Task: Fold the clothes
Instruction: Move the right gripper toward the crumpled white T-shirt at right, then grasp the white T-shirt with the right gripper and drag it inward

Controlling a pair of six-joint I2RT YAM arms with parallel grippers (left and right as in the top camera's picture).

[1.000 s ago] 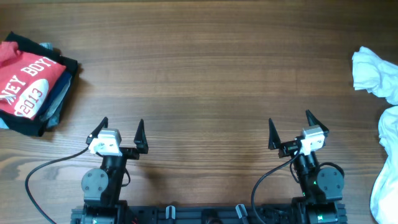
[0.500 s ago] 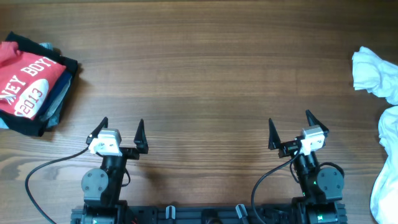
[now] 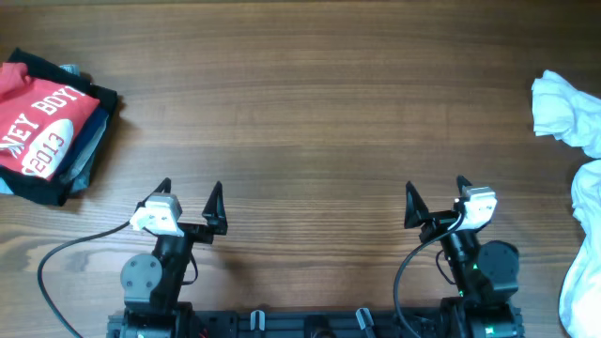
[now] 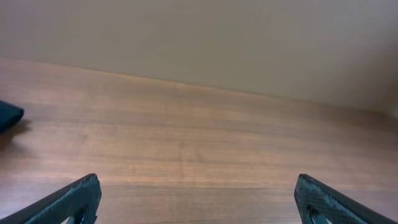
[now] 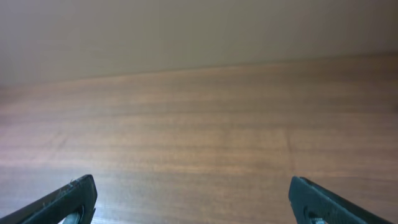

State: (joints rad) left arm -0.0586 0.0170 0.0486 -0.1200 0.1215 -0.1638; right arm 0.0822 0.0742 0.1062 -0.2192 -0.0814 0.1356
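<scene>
**A:** Both arms sit at the near edge. The left gripper [image 3: 192,188] has its jaws spread wide with nothing between them. The right gripper [image 3: 436,185] is the same, wide and empty.

**B:** And just wood in front of them?

**A:** Yes, the table [image 3: 310,103] shows only grain through the middle. Both wrist cameras look out over wood, apart from a dark corner of cloth [image 4: 9,116] at the left.

**B:** So where are the clothes?

**A:** Off to the sides. The crumpled white clothes [image 3: 568,117] lie bunched at the right edge, partly out of frame and well apart from the right gripper. Over at the far left sits a folded stack [image 3: 70,174] with a red printed T-shirt [image 3: 42,117] on top.

**B:** What worries you?

**A:** I'd guess the white clothes come next, and they're a tangle right at the edge. A pinch could catch two garments at once, or only a loose fold. A pull might then drag the rest off the table. A wide sweep by the left arm could also nudge the folded stack.
</scene>
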